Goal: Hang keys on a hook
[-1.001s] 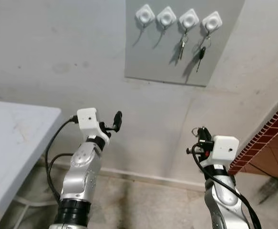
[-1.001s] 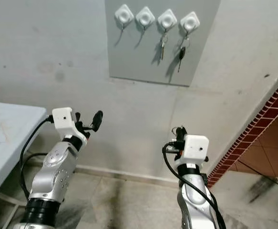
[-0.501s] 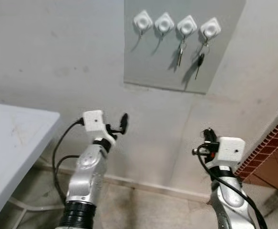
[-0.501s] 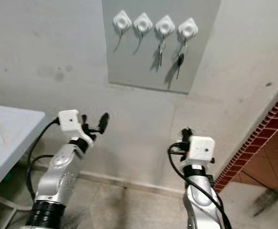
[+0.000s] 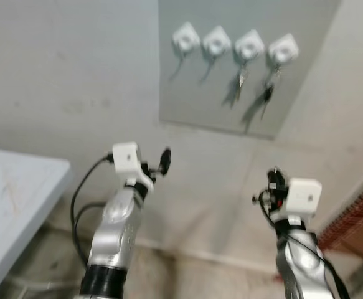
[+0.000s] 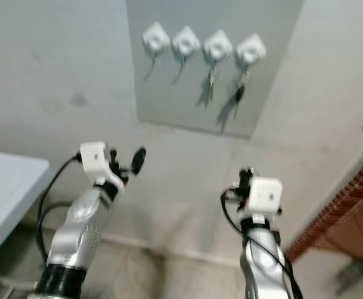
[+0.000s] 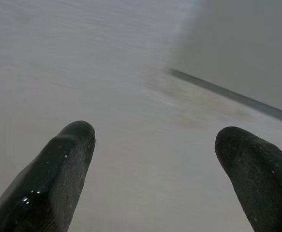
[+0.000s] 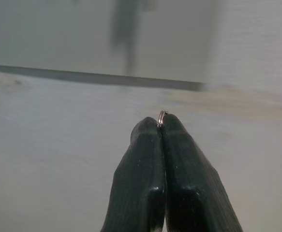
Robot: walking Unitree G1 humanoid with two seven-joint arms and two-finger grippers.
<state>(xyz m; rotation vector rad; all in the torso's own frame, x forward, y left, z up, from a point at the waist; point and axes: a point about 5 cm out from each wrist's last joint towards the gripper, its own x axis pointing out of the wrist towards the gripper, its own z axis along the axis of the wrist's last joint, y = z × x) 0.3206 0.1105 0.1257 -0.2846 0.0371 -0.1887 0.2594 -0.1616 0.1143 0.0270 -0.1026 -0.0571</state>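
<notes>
A grey panel on the wall carries a row of white hooks. A silver key hangs on the third hook and a dark key on the fourth; the two hooks on the left look bare. My right gripper is held up below the panel's right end, shut on a thin metal key ring that peeks out between its fingertips. The key itself is hidden. My left gripper is raised below the panel's left edge, open and holding nothing.
A white table juts in at the lower left. A red brick wall closes the right side. The pale wall stands straight ahead, with bare floor at its foot between my arms.
The whole picture has shifted and blurred: the camera has moved nearer the wall and the table has slid leftward. Both arms are moving, but neither gripper has changed its state.
</notes>
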